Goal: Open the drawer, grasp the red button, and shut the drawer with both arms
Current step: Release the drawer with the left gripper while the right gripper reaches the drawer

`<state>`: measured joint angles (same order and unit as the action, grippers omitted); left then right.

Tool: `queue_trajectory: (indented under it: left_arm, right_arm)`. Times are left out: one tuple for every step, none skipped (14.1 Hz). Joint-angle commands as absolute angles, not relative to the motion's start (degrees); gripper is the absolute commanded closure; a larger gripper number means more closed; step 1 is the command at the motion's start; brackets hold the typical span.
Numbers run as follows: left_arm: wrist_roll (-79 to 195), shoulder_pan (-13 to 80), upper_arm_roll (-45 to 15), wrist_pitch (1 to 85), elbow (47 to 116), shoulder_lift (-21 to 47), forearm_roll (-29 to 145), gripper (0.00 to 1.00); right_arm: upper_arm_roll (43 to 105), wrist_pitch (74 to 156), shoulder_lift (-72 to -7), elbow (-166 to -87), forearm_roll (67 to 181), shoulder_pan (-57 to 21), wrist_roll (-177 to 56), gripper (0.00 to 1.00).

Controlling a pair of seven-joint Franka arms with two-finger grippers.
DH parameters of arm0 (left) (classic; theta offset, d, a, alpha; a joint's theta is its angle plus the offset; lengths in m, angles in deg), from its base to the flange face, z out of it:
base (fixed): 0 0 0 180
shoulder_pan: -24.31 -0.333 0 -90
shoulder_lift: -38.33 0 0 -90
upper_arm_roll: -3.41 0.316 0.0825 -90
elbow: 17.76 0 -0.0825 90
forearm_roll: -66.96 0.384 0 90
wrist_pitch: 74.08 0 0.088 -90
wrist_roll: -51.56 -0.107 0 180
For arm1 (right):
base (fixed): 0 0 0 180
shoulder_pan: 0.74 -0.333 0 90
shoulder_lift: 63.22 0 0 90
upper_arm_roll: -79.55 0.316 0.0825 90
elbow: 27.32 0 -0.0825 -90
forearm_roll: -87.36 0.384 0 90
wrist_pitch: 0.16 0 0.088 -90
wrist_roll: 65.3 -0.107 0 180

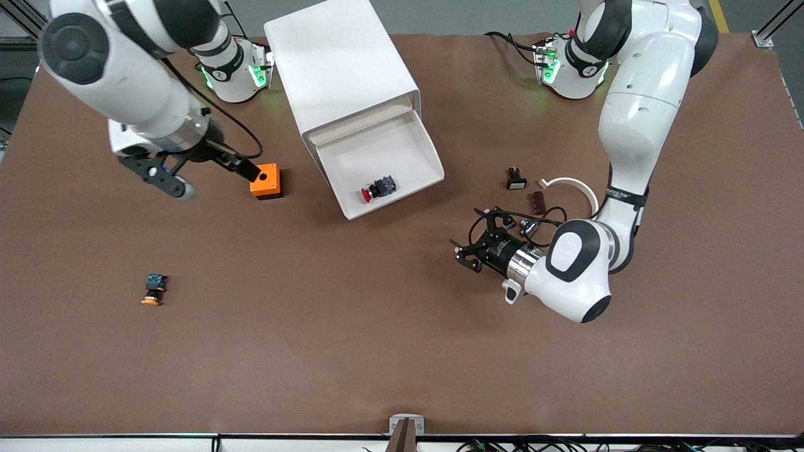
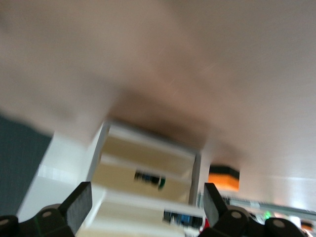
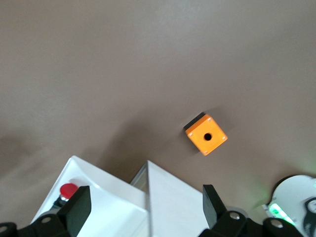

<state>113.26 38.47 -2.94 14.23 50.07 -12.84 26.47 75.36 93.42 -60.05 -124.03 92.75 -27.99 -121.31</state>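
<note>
The white cabinet (image 1: pixel 342 69) lies at the table's middle with one drawer (image 1: pixel 432 157) pulled out toward the front camera. The red-capped button (image 1: pixel 377 188) lies on its side in this drawer. My left gripper (image 1: pixel 463 251) is open and empty, low over the table beside the drawer toward the left arm's end, and points at the cabinet. In the blurred left wrist view (image 2: pixel 145 210) the drawer fronts and the button (image 2: pixel 183 217) show. My right gripper (image 1: pixel 210 179) is open and empty, up over the orange box. The right wrist view (image 3: pixel 145 210) shows the button's cap (image 3: pixel 68 190) in the drawer (image 3: pixel 111 200).
An orange box with a hole (image 1: pixel 266 181) stands beside the cabinet toward the right arm's end. An orange-capped button (image 1: pixel 152 290) lies nearer the front camera. A black white-faced button (image 1: pixel 515 179), a brown part (image 1: pixel 537 202) and a white curved part (image 1: pixel 575 185) lie by the left arm.
</note>
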Motion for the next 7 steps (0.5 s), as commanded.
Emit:
queue_trajectory:
  left_arm:
    - [107.91, 39.78, -2.39, 21.25, 50.89, -9.14, 34.15, 0.01]
    - [107.29, 39.78, -2.39, 23.89, 50.89, -8.61, 35.57, 0.01]
    - [106.41, 39.87, -2.31, 26.44, 50.89, -7.47, 37.24, 0.01]
    - [105.36, 39.87, -2.31, 28.38, 50.97, -6.59, 40.04, 0.01]
    - [104.39, 40.31, -2.57, 30.58, 50.97, -6.15, 44.07, 0.01]
    - [104.29, 41.18, -2.48, 32.86, 51.06, -6.14, 47.42, 0.01]
    - [104.29, 41.45, -2.48, 34.36, 51.06, -5.88, 49.89, 0.01]
  right_arm:
    - [74.80, 98.96, -62.08, -129.26, 92.99, -33.51, -130.48, 0.00]
    - [74.80, 102.11, -61.90, -130.49, 92.99, -35.35, -135.04, 0.00]
    - [74.80, 104.41, -61.73, -131.46, 92.99, -36.85, -138.05, 0.00]
    - [74.80, 106.78, -61.55, -132.26, 92.99, -38.69, -140.77, 0.00]
    - [74.80, 108.72, -61.29, -132.79, 92.99, -39.93, -143.67, 0.00]
    - [74.80, 110.48, -60.42, -133.05, 92.99, -41.42, -146.57, 0.00]
    - [74.71, 111.97, -59.19, -133.05, 92.90, -42.92, -148.78, 0.00]
